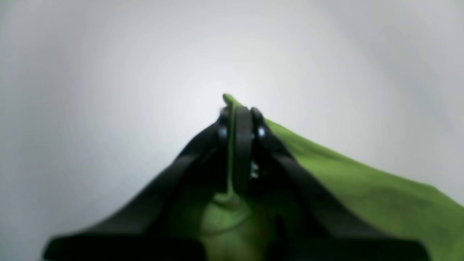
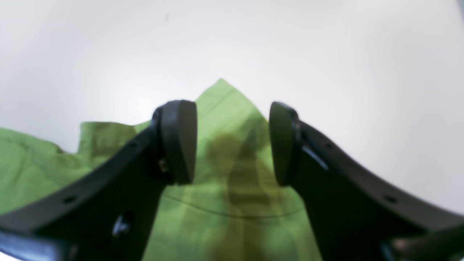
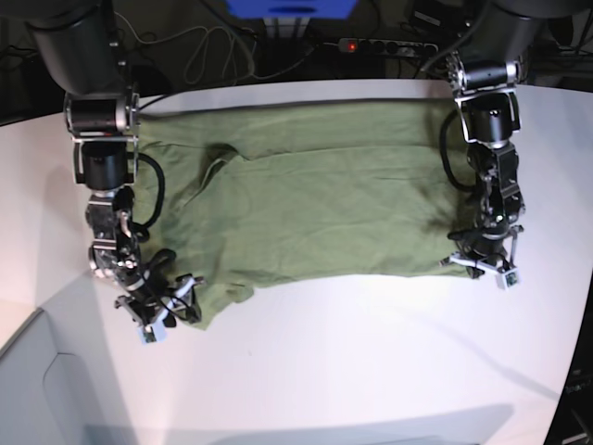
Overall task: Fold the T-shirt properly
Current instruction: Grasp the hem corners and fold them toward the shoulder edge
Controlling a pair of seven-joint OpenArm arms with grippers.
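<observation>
The olive-green T-shirt [image 3: 315, 195] lies spread flat across the far half of the white table [image 3: 371, 371]. My left gripper [image 3: 482, 264], on the right of the base view, is shut on the shirt's near right corner; in the left wrist view the gripper [image 1: 241, 112] pinches a fold of the cloth [image 1: 362, 188]. My right gripper [image 3: 171, 311], on the left of the base view, is open. In the right wrist view the gripper [image 2: 233, 141] has one pad on each side of a pointed corner of the cloth [image 2: 36, 159], without closing on it.
A power strip [image 3: 389, 44], loose cables [image 3: 208, 46] and a blue box [image 3: 292, 7] lie behind the table's far edge. The table's front left corner drops to a grey floor [image 3: 37, 389]. Bare white tabletop lies in front of the shirt.
</observation>
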